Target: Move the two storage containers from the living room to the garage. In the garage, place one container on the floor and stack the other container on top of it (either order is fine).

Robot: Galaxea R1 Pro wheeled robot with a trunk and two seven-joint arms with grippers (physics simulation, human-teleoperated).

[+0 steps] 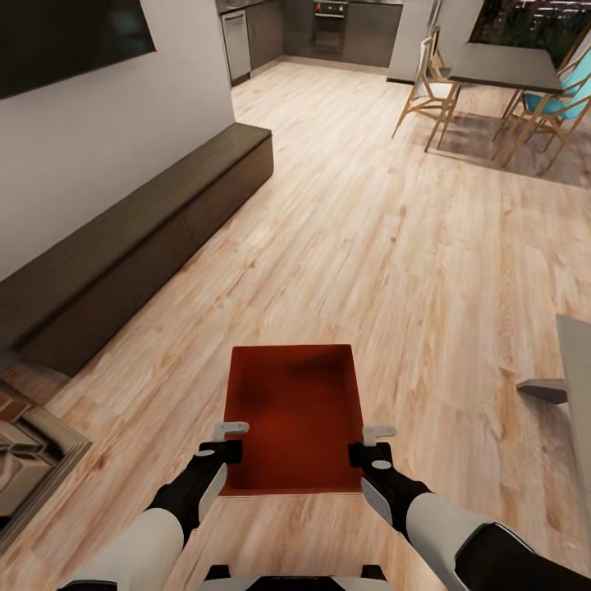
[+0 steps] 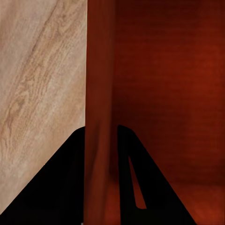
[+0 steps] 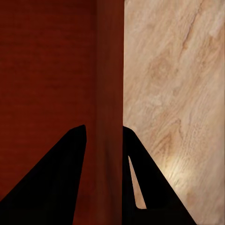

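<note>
Red-orange rectangular plastic bin (image 1: 294, 414) hangs between our grippers above the light wood-plank floor (image 1: 394, 246): left gripper (image 1: 228, 441) and right gripper (image 1: 371, 443) each clamp a side wall. Beyond the bin stands a long dark bench (image 1: 131, 246). We judge the carry underway; next comes driving garageward, keeping level.

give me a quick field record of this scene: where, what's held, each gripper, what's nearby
room: light wood-plank floor, kitchen at the far end
held item: one red-orange bin, carried above the floor in front of the robot
left gripper: shut on the bin's left wall
right gripper: shut on the bin's right wall
nearby: long dark bench along the wall at left; table and chairs at far right
</note>
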